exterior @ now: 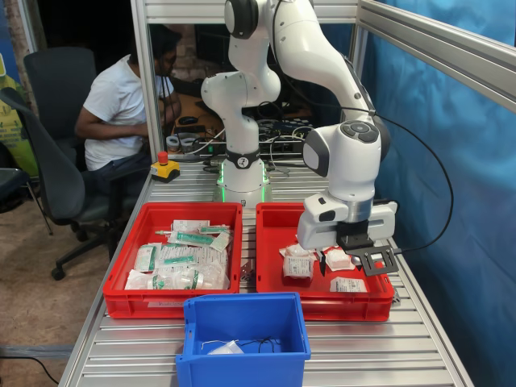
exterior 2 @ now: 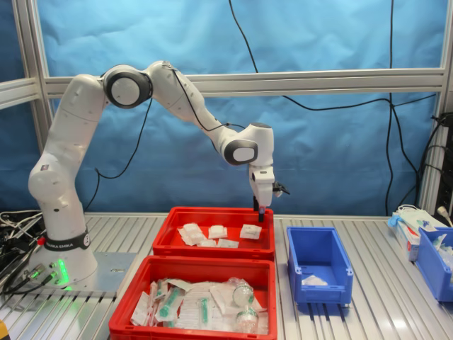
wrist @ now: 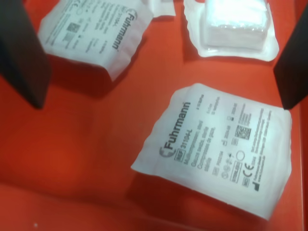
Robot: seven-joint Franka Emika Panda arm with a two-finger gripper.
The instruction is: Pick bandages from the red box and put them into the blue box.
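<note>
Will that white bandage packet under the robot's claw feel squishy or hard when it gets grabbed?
Probably squishy: the bandage packet looks puffy, with crinkled sealed edges. Likely light and floppy. Its smooth wrapper may slip on the red box.

The arm reaches out and bends down, wrist vertical, gripper (exterior 2: 260,210) pointing downward with fingers (wrist: 21,53) spread apart.

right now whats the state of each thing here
gripper: open, empty, low over the red box
red box: holds several bandages
nearest bandage: flat on the box floor, sealed, not gripped
blue box: one white pouch inside
second red tray: crowded with green-printed packets
</note>
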